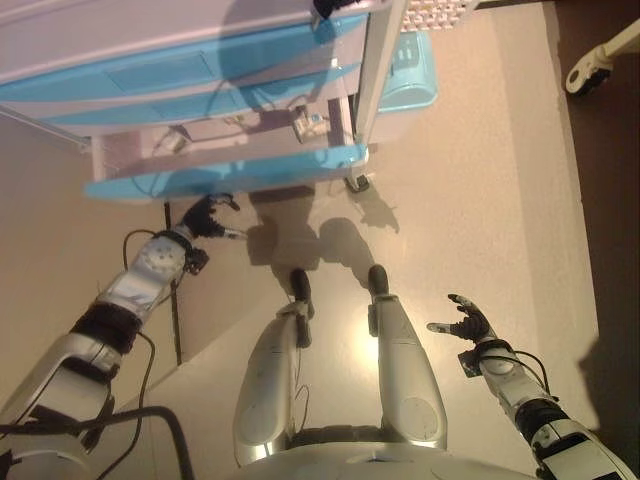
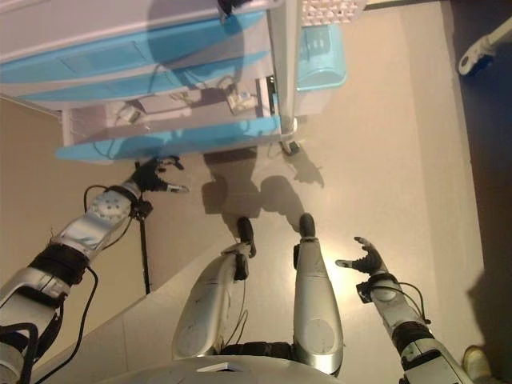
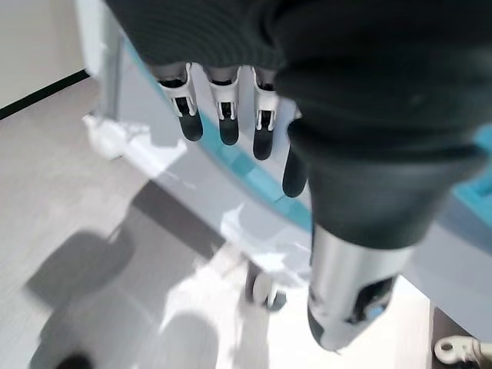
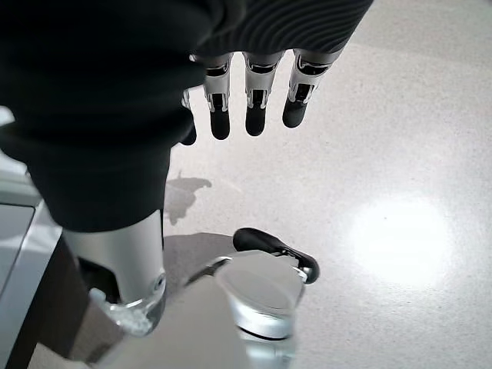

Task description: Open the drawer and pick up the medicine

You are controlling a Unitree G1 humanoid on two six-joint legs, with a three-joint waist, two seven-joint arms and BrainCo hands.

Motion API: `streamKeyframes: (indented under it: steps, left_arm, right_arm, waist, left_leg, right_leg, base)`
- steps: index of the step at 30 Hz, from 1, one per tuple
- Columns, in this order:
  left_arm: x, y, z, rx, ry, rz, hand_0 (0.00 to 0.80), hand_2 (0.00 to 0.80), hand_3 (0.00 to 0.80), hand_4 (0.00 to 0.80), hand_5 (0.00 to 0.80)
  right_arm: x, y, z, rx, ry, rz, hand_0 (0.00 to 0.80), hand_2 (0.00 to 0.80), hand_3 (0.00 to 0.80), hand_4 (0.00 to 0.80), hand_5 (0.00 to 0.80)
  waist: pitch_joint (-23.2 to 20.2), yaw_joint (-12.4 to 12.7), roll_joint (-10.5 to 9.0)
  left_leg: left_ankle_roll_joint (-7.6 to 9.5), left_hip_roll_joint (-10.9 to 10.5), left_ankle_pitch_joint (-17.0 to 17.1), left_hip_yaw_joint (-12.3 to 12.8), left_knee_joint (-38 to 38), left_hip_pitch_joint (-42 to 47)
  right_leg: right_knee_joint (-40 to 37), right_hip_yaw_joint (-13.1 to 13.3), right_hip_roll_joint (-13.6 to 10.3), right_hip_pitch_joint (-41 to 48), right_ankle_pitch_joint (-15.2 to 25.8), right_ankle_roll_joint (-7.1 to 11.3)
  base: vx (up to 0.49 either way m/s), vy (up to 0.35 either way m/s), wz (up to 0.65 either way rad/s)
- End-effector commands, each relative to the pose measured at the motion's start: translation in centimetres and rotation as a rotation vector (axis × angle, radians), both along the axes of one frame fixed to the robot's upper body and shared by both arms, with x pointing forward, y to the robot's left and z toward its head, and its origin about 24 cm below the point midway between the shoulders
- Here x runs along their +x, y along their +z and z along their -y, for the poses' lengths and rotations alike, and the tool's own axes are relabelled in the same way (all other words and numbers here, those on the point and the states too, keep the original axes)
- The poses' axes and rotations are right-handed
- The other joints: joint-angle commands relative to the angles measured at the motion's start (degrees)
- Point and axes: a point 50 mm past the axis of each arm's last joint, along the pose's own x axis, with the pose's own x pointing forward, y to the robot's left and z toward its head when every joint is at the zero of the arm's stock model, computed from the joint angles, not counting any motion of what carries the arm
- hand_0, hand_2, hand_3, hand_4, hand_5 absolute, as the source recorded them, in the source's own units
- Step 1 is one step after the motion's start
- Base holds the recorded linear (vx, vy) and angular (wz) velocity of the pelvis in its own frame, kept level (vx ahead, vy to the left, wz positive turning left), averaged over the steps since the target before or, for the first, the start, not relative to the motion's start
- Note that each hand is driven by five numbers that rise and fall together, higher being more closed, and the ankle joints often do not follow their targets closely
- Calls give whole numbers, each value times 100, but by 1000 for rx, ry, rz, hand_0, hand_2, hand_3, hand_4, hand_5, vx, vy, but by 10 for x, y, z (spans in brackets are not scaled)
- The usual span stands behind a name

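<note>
A white drawer unit with light-blue fronts stands ahead of me. Its lower drawer (image 1: pixel 230 176) is pulled out, the inside showing from above. A small white and blue medicine pack (image 1: pixel 308 124) lies at the drawer's right end, and another small item (image 1: pixel 175 140) lies toward the left. My left hand (image 1: pixel 205 218) hovers just in front of the drawer's blue front (image 3: pixel 254 181), fingers relaxed, holding nothing. My right hand (image 1: pixel 468 322) hangs low at the right over the floor, open and holding nothing.
The unit rolls on casters (image 1: pixel 358 183). A light-blue bin (image 1: pixel 410 70) sits behind its right side, with a white basket (image 1: pixel 435 12) above it. A wheeled white leg (image 1: pixel 590 70) stands on the dark floor strip at the far right.
</note>
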Motion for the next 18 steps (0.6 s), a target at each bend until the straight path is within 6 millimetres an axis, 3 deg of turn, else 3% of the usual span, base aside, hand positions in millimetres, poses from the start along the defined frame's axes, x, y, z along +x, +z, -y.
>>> streamKeyframes:
  steps: [1,8,18]
  left_arm:
    - [11,85,-38,-68,200,343,0,0,0,0,0]
    - [11,135,-60,-157,426,609,0,0,0,0,0]
    - [3,154,-66,-286,475,779,0,0,0,0,0]
  right_arm:
    - [-14,-6,-2,-31,45,-31,0,0,0,0,0]
    - [-19,-10,-8,-31,62,-39,0,0,0,0,0]
    - [-23,-15,-12,-15,69,-49,0,0,0,0,0]
  waist:
    - [-140,-245,-125]
    - [-154,-395,-211]
    - [-239,-409,-230]
  left_leg:
    - [449,-262,-885,-82,853,-313]
    - [448,-201,-1258,-141,1381,-694]
    - [454,-197,-1347,-174,1506,-786]
  right_leg:
    - [-173,-303,246,-188,422,-154]
    - [322,-241,389,-585,122,-209]
    - [438,-162,474,-686,66,-261]
  base:
    - [-15,18,-10]
    - [28,19,-11]
    - [-5,-6,-1]
